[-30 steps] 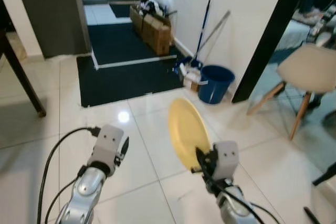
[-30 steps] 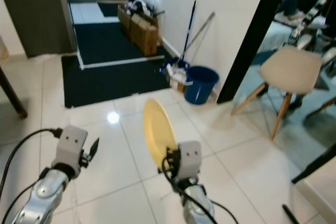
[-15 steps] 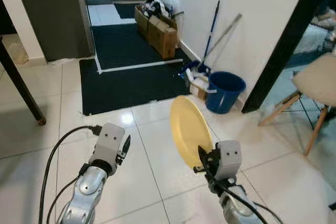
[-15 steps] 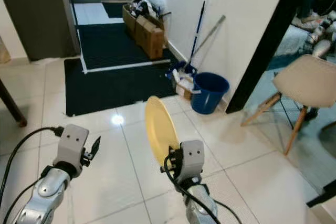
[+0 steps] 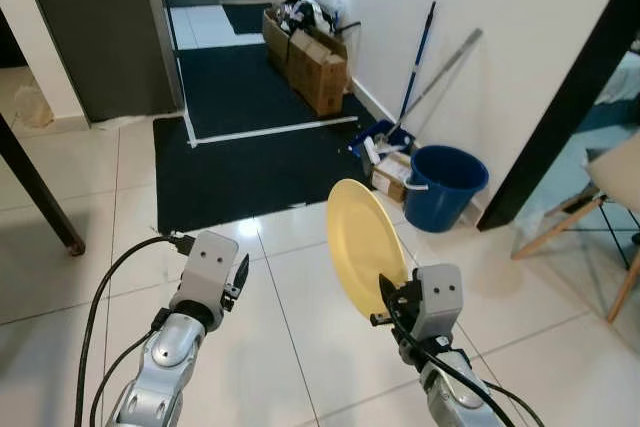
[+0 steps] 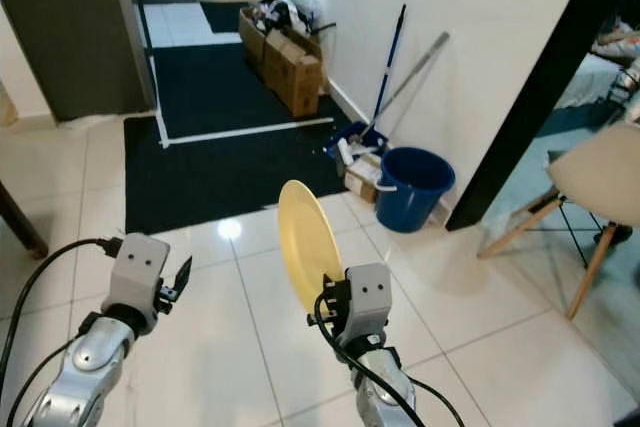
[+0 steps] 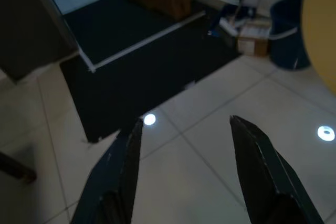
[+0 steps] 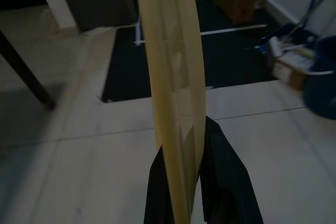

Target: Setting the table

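We've got a plain pale-yellow plate (image 5: 364,245) pinched upright by its lower edge in our right gripper (image 5: 388,304); our left gripper (image 7: 184,156) hangs spread and empty above the tiles.

- Blue bucket (image 5: 445,185) on white floor tiles by the wall
- Mop (image 5: 415,59) leaning on the wall
- Cardboard boxes (image 5: 315,59)
- Black floor mat (image 5: 250,162)
- Wooden chair (image 6: 590,192)
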